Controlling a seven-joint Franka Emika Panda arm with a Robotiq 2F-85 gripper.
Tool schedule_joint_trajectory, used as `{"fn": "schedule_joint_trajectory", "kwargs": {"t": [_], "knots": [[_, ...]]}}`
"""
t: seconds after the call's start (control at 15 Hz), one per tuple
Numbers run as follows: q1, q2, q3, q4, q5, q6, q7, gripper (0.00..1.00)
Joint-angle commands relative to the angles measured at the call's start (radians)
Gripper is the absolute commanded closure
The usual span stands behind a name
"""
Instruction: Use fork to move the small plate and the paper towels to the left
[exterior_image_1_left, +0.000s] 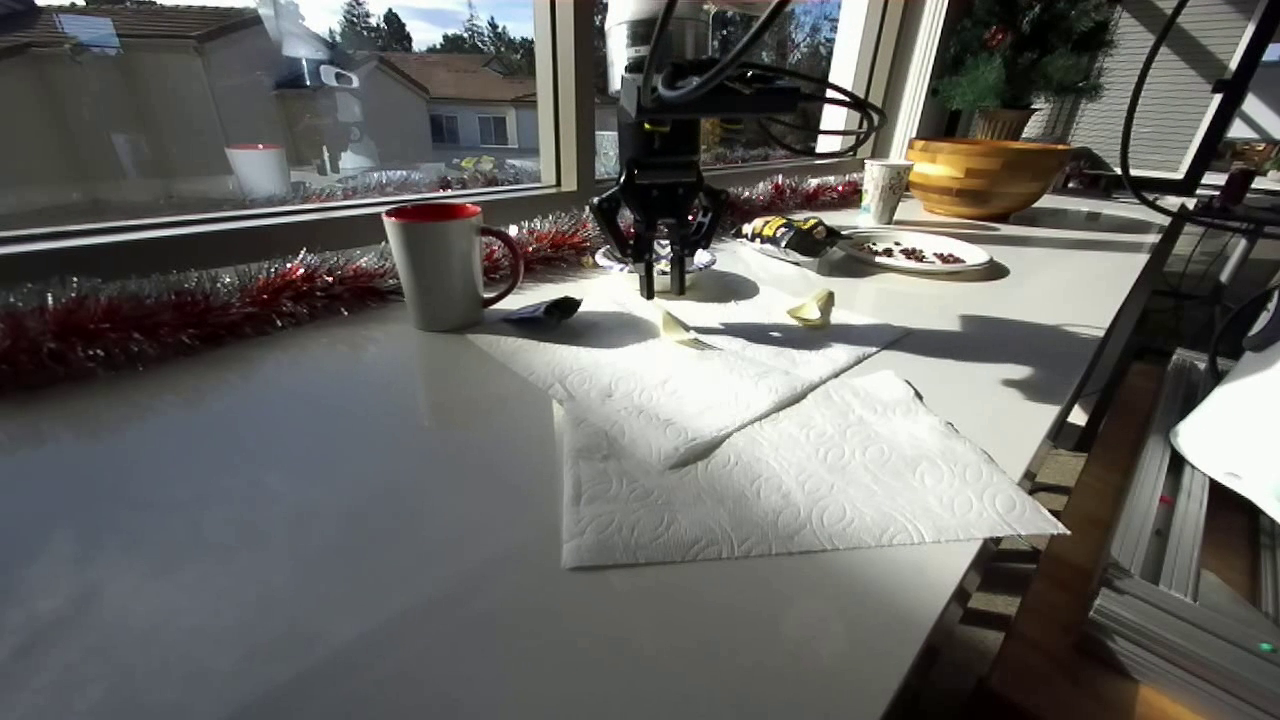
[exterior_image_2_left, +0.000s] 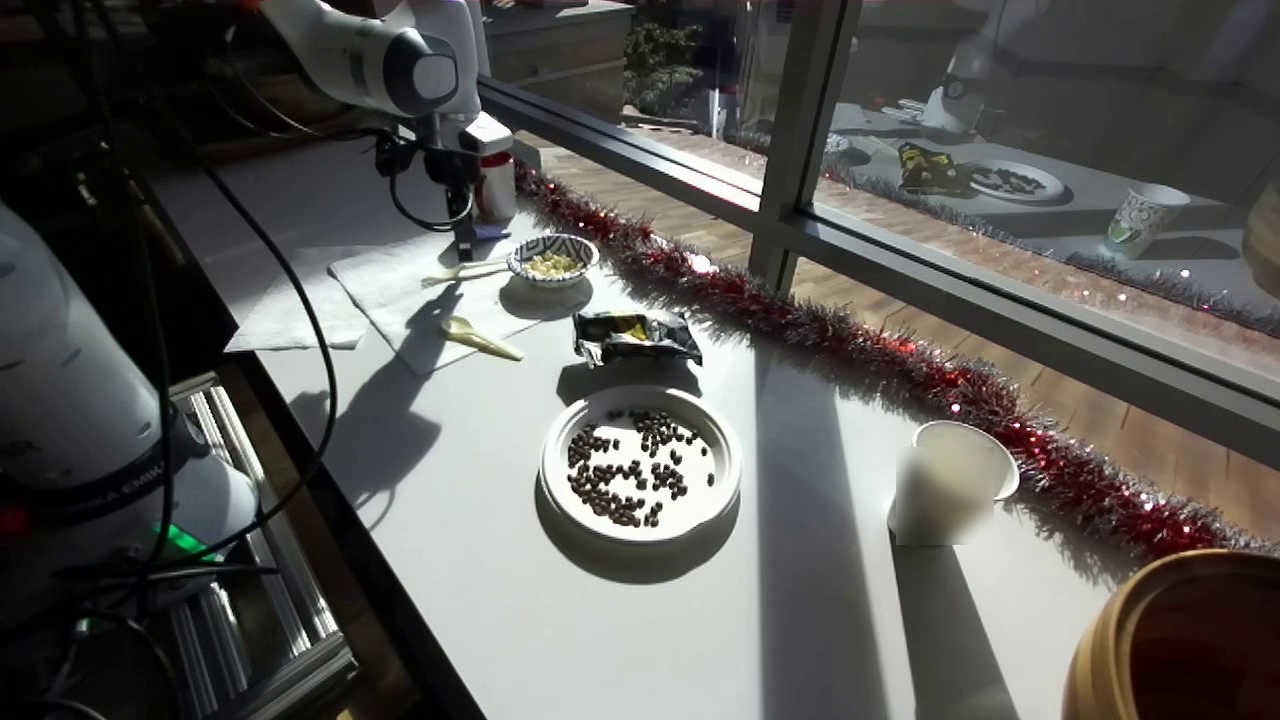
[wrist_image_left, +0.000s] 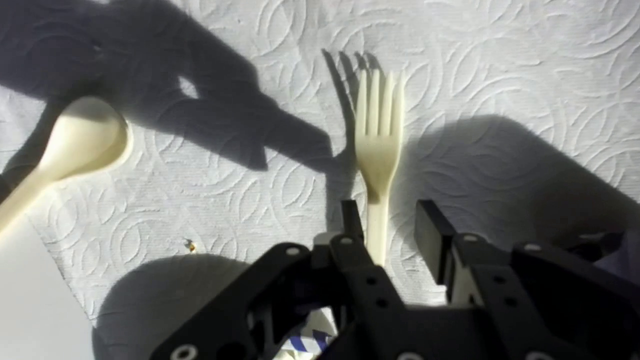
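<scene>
At the gap of the claw (wrist_image_left: 389, 220), jaws apart, the pale fork (wrist_image_left: 379, 155) atop the paper towels (wrist_image_left: 287, 205).

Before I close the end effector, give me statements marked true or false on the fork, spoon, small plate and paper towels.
1. The end effector is open, and in the wrist view the handle of the fork shows between its jaws. True.
2. The small plate holds pale pieces. True.
3. The tines of the fork point toward the small plate. False: they point away from it.
4. The rounded end of the spoon is over the paper towels. True.
5. The paper towels are rolled up. False: they lie spread out, overlapping.
6. The end effector grips the spoon. False: the spoon lies apart from it.
</scene>
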Motion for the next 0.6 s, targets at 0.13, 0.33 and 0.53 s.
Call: {"fn": "schedule_joint_trajectory", "kwargs": {"t": [0.13, 0.33, 0.53], "knots": [[0.133, -0.139, -0.045, -0.015, -0.317, -0.024, 0.167, 0.2], [0.159, -0.205, -0.009, -0.027, -0.494, -0.065, 0.238, 0.01], [0.158, -0.264, 0.038, -0.044, -0.695, -0.06, 0.365, 0.0]]}}
